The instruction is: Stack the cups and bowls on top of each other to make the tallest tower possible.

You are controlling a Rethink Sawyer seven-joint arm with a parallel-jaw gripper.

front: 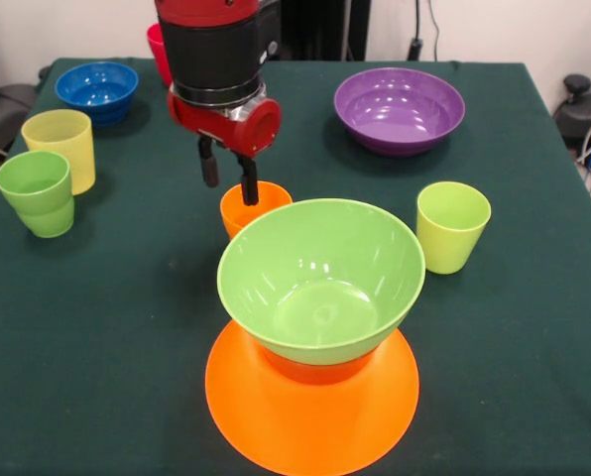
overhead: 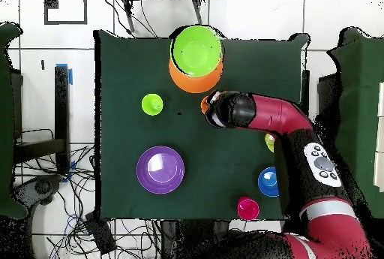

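Orange cup [front: 254, 205] upright on the green-covered counter [front: 107, 327], just behind the tower [front: 315, 337]. My gripper [front: 229, 177] is spread over it, one finger [front: 248, 182] inside the rim, the other outside. Tower: green bowl [front: 320, 278] upright on an overturned red-orange bowl [front: 317, 373] on the overturned big orange bowl [front: 310, 416]. Purple bowl [front: 400, 109] well apart.

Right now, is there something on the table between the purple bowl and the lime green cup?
No. In the front view, only bare green cloth lies between the purple bowl and the lime green cup; the overhead view agrees.
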